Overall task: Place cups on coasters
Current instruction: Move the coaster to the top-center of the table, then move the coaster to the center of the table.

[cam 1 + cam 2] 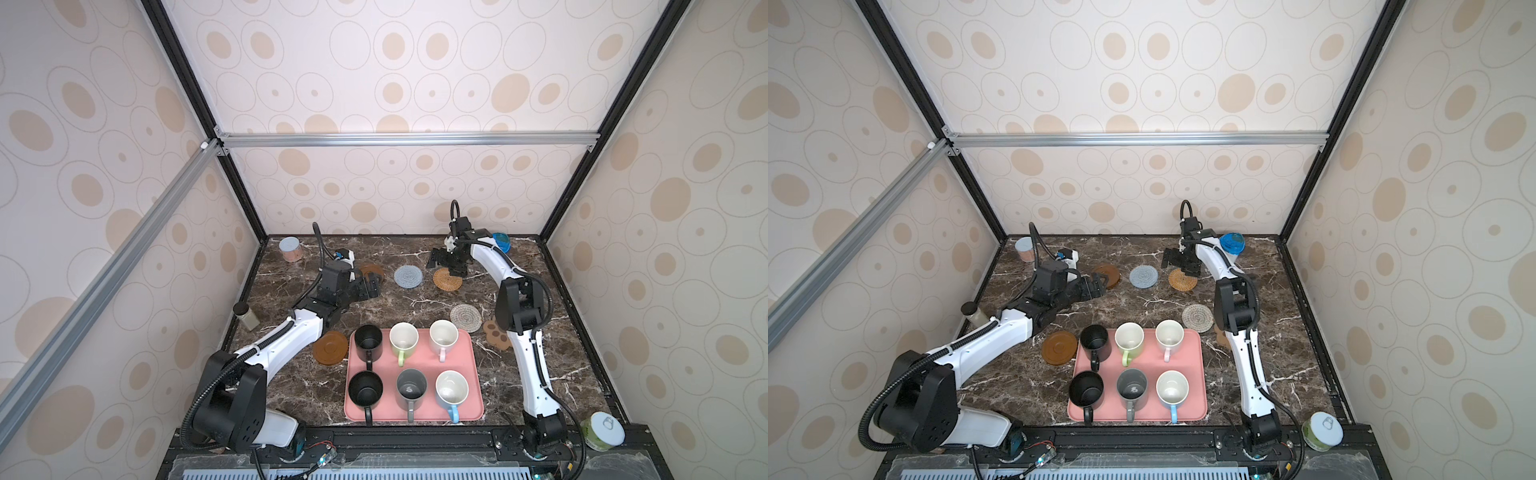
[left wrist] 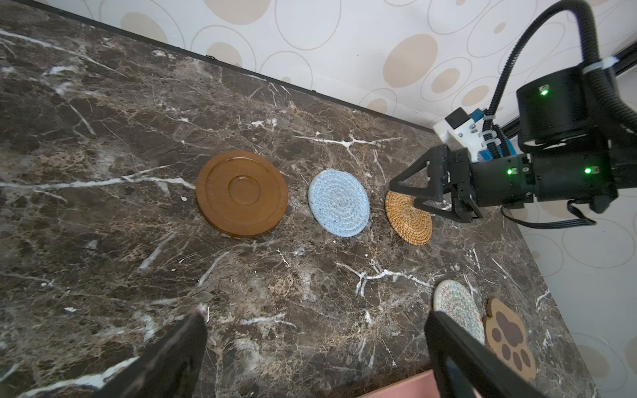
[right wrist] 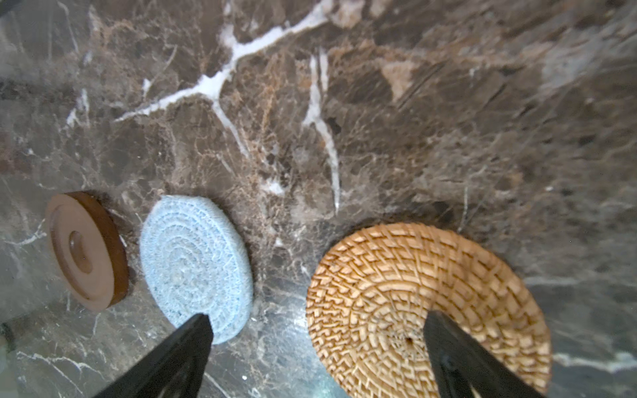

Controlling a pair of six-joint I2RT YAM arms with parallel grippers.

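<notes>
Left pincer (image 1: 371,287) gapes wide and empty, a brown coaster (image 1: 374,269) just past its tips. Right pincer (image 1: 435,259) is also wide and empty, close over the rattan coaster (image 1: 447,279). Six cups (image 1: 403,337) stand on the tray (image 1: 432,413), well on the near side of both.

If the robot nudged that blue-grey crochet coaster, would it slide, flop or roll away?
The blue-grey crochet coaster looks like soft coiled yarn, so it would probably bend if lifted by one edge. It lies flat on the marble table, so rolling seems unlikely. Its fuzzy surface probably drags rather than glides when pushed.
</notes>
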